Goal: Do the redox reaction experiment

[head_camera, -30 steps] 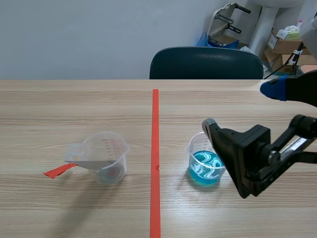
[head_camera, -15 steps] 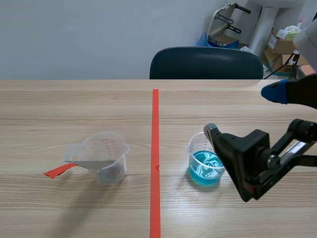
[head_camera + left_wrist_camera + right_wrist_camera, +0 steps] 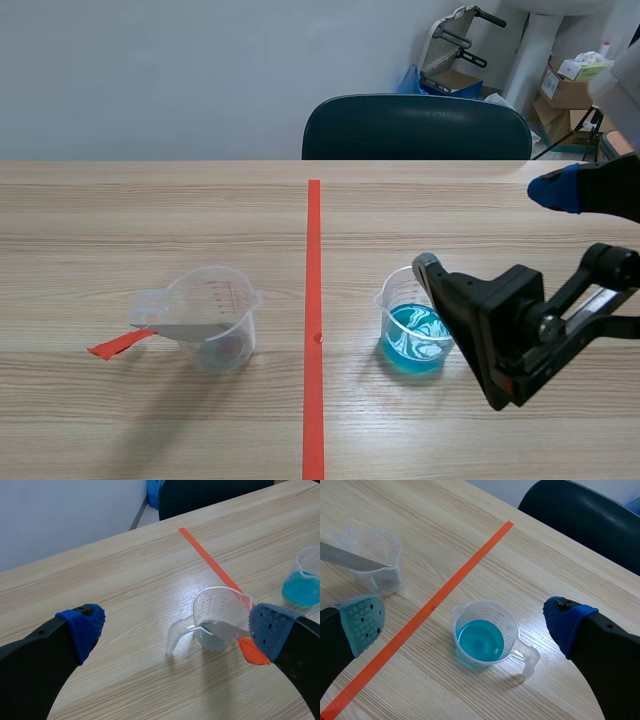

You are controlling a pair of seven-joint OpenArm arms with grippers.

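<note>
Right end effector (image 3: 464, 616), fingers (image 3: 566, 625) spread wide and holding nothing, hangs just above the beaker of blue liquid (image 3: 413, 336), which stands on the surface (image 3: 150, 420) right of the tape line (image 3: 313, 300), handle toward the right.

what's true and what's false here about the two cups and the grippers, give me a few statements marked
1. The blue-liquid cup stands on the right arm's side of the tape line. True.
2. The right gripper is shut on the blue-liquid cup. False: it is open, gripping nothing.
3. A grey strip leans inside the clear cup. True.
4. The clear cup lies tipped on its side. False: it stands upright.
5. The left gripper is open. True.
</note>
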